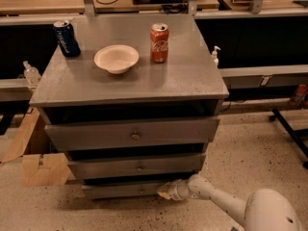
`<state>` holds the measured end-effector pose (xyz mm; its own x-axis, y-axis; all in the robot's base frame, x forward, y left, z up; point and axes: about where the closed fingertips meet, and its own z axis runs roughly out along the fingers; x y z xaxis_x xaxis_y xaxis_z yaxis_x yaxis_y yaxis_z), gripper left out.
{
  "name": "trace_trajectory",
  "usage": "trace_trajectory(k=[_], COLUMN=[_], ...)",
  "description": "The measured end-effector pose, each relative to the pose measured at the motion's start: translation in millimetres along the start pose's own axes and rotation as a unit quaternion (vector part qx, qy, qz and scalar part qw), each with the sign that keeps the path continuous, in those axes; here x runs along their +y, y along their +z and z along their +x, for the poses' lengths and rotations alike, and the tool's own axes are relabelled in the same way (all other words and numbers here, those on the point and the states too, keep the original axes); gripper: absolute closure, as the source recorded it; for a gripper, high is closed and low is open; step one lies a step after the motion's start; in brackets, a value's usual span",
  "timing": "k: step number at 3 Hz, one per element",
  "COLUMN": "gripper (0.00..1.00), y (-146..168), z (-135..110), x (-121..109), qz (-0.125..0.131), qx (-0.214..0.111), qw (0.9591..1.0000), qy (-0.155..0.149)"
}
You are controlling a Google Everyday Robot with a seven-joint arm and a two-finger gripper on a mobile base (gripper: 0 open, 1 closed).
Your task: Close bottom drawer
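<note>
The bottom drawer (pixel 120 190) is the lowest of three grey drawers in the cabinet. Its slim front panel stands only slightly proud of the cabinet. My gripper (pixel 163 192) is at the end of the white arm that comes in from the lower right. Its tip is against the right part of that front panel. The middle drawer (pixel 137 166) and the tall top drawer (pixel 132 134) sit above it, each with a small round knob.
On the cabinet top (pixel 192 76) stand a blue can (pixel 66 38), a white bowl (pixel 116 58) and a red cola can (pixel 159 43). Cardboard (pixel 38 167) lies on the floor at the left. Benches run behind, and a black stand leg (pixel 288 129) is at the right.
</note>
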<state>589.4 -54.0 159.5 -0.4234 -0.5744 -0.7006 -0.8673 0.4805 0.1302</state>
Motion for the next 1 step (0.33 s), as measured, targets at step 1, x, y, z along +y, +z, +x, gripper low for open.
trace_trajectory(k=[1], gripper=[1.00], y=[0.0], z=[0.0], x=[0.0], qz=[0.000], qx=[0.000], qw=[1.0000], qy=[0.000])
